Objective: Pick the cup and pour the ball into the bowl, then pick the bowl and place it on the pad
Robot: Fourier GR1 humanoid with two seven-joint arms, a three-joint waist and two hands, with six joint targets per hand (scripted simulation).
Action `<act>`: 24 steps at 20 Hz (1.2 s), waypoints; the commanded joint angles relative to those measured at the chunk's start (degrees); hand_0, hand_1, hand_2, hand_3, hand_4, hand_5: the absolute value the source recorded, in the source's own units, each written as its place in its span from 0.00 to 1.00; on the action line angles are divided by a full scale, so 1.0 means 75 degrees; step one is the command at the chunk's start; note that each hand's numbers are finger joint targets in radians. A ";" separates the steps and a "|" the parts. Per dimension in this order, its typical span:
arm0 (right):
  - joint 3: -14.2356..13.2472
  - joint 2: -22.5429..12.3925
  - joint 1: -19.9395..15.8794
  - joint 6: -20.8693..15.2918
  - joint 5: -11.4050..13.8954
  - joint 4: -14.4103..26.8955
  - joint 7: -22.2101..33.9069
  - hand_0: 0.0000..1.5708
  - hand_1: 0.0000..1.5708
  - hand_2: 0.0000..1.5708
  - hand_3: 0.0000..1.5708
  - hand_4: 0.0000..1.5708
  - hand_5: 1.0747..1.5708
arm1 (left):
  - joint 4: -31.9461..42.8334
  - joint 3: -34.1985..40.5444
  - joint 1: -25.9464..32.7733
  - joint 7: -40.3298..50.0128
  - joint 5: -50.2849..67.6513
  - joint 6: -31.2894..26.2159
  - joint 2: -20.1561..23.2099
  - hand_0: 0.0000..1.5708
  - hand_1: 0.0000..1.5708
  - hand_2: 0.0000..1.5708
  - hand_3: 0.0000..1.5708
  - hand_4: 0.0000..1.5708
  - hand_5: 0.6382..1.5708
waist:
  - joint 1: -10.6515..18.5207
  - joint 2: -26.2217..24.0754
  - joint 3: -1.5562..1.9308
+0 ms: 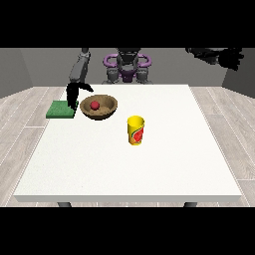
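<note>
Ball (pixel 94 104) in bowl (pixel 106 113), between pad (pixel 60 110) and cup (pixel 135 130).

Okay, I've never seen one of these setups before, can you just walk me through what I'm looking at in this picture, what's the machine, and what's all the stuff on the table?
This is one picture, taken from across a white table, facing a humanoid robot that stands behind it. It has two arms ending in black hands. On the table sit a brown bowl with a red ball inside, a yellow cup standing upright nearer the camera, and a green pad beside the bowl. The hand at the view's left hangs down between the pad and the bowl's rim. The hand at the view's right is raised off to the side, away from everything. Neither hand plainly holds anything.
</note>
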 commanded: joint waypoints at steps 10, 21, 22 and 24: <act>-0.0499 -0.0342 -0.1711 0.0033 -0.0183 0.2934 -0.0545 0.00 0.00 0.00 0.00 0.26 1.00 | -0.0265 0.0317 -0.1052 0.1220 0.0642 -0.0439 0.1053 0.00 0.00 0.00 0.00 0.00 0.97 | 0.0089 0.0305 -0.0005; -0.0388 -0.0115 -0.1332 0.0069 0.0097 0.3469 -0.1381 0.00 0.00 0.00 0.00 0.19 0.99 | -0.0926 0.0159 -0.1132 0.1805 0.0792 -0.0067 0.0918 0.00 0.00 0.00 0.00 0.00 0.96 | 0.0261 0.0327 0.0000; -0.0416 -0.0030 -0.1483 -0.0143 0.0042 0.3325 -0.1243 0.00 0.00 0.00 0.00 0.19 0.99 | -0.0933 0.0120 -0.0898 0.1482 0.0752 -0.0260 0.0825 0.00 0.00 0.00 0.00 0.00 0.96 | 0.0419 0.0354 -0.0007; -0.0349 0.0247 -0.1558 -0.0414 0.0105 0.3335 -0.1202 0.00 0.00 0.00 0.00 0.25 1.00 | -0.0988 0.0150 -0.1207 0.1696 0.0878 -0.0262 0.0928 0.00 0.00 0.00 0.00 0.00 0.97 | 0.0637 0.0437 -0.0003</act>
